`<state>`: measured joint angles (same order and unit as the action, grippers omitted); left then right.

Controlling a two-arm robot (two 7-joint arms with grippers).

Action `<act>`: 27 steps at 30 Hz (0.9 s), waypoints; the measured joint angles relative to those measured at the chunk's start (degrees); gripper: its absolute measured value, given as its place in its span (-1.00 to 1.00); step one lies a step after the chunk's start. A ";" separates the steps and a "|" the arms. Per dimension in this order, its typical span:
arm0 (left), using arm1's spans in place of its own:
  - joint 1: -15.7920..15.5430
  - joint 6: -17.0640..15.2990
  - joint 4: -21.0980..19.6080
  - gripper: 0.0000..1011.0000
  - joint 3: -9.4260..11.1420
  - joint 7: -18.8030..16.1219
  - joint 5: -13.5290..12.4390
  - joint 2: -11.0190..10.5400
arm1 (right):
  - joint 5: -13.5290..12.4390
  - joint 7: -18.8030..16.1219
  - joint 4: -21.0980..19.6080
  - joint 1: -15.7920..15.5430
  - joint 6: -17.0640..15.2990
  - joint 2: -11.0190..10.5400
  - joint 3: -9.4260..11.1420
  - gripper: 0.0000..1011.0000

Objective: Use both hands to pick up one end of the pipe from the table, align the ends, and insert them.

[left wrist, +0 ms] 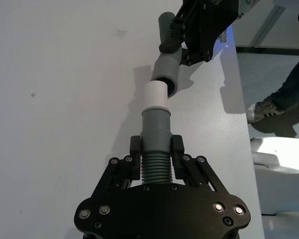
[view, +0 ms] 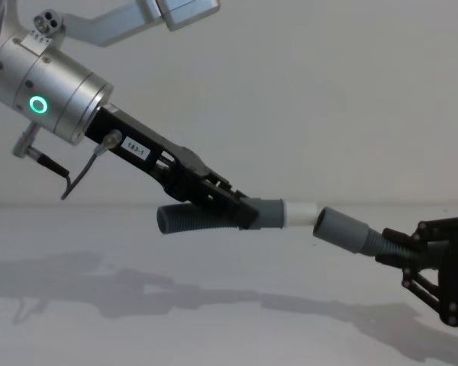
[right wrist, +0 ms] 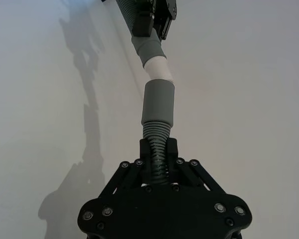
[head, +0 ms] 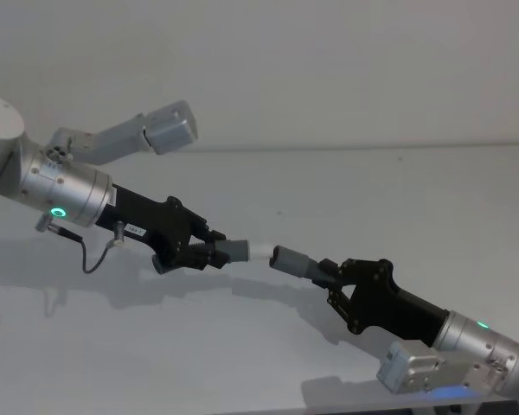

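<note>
A: Where are the two pipe pieces?

B: Mid-frame in the head view, both lifted off the white surface (head: 398, 190). The piece with the white tip (head: 258, 252) sits just left of centre; the socket piece (head: 296, 261) is just right of it. Tip and socket mouth face each other, nearly touching. Whether the tip has entered, I cannot tell.

A: And from the side?

B: In the chest view the white tip (view: 300, 213) meets the socket (view: 340, 227) at a slight angle, right of centre, above the surface (view: 214, 320).

A: What holds them?

B: The left end effector (head: 206, 252) reaches in from the upper left, fingers pinching the ribbed part of the tipped piece (left wrist: 155, 164). The right end effector (head: 332, 278) comes from the lower right, fingers clamped on the ribbed part of the socket piece (right wrist: 157, 149).

A: Anything else?

B: Green ring lights glow on both arms.
</note>
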<state>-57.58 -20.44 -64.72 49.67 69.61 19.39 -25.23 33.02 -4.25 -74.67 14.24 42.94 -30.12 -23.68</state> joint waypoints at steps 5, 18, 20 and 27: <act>-0.43 0.22 0.43 -0.35 0.40 0.26 0.09 0.31 | 0.25 0.29 0.46 0.38 0.33 0.17 -0.09 -0.69; -1.38 0.66 1.16 -0.36 1.42 0.78 0.25 0.76 | 0.22 0.37 0.54 0.76 0.55 0.22 -0.01 -0.69; -1.55 0.70 1.27 -0.35 1.64 0.88 0.26 0.81 | 0.09 0.32 0.42 0.76 0.55 0.21 0.04 -0.69; -2.12 0.75 1.57 -0.35 2.34 1.11 0.22 0.87 | -0.19 -0.02 0.07 0.76 0.73 0.10 0.30 -0.69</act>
<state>-59.70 -19.68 -63.15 52.01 70.72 19.61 -24.36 32.83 -4.27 -74.60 15.01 43.67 -30.02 -23.38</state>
